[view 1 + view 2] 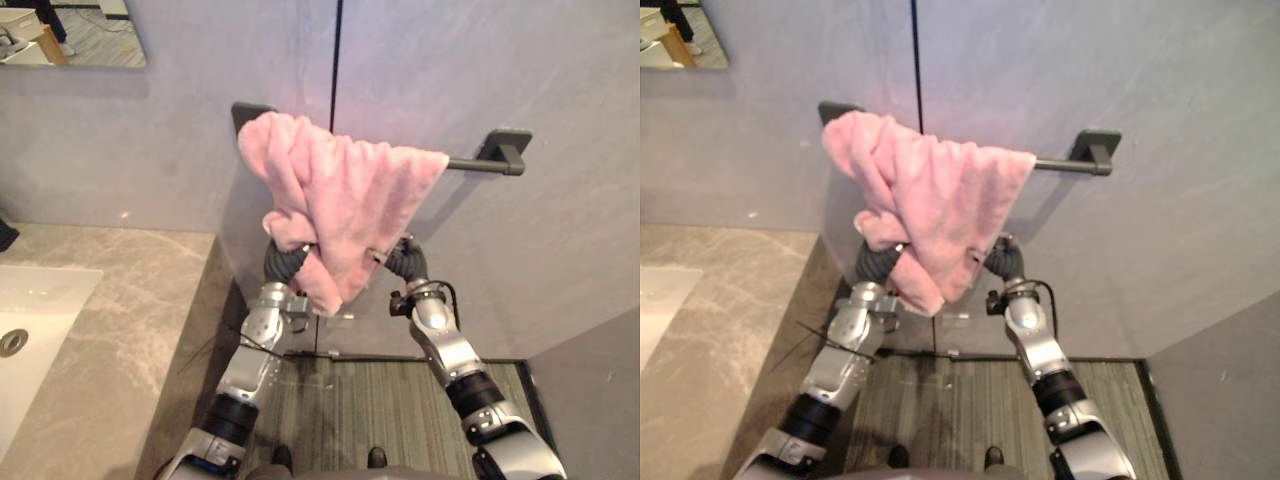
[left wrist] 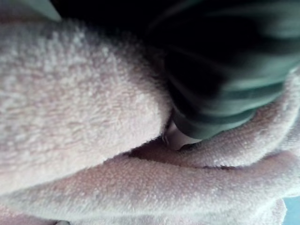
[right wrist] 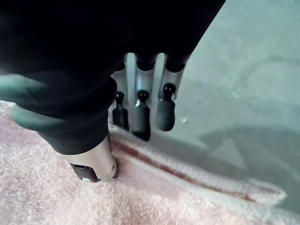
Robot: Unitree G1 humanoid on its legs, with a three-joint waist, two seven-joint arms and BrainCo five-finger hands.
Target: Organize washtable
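Observation:
A pink towel (image 1: 340,200) hangs bunched over a dark wall bar (image 1: 480,163), covering all but the bar's right end, with a thick fold low on its left side. My left hand (image 1: 285,262) reaches up under that fold; its dark cover (image 2: 220,93) is buried in the cloth and its fingers are hidden. My right hand (image 1: 405,260) is raised behind the towel's lower right edge. In the right wrist view its fingers (image 3: 164,112) hang loosely bent just over the towel's hem (image 3: 197,180). Its thumb (image 3: 93,164) rests on the cloth, clasping nothing.
A marble counter (image 1: 110,330) with a white sink (image 1: 30,320) lies to the left, its side edge close to my left arm. A mirror corner (image 1: 70,35) is at upper left. The grey wall is right behind the towel; a striped floor mat (image 1: 380,400) lies below.

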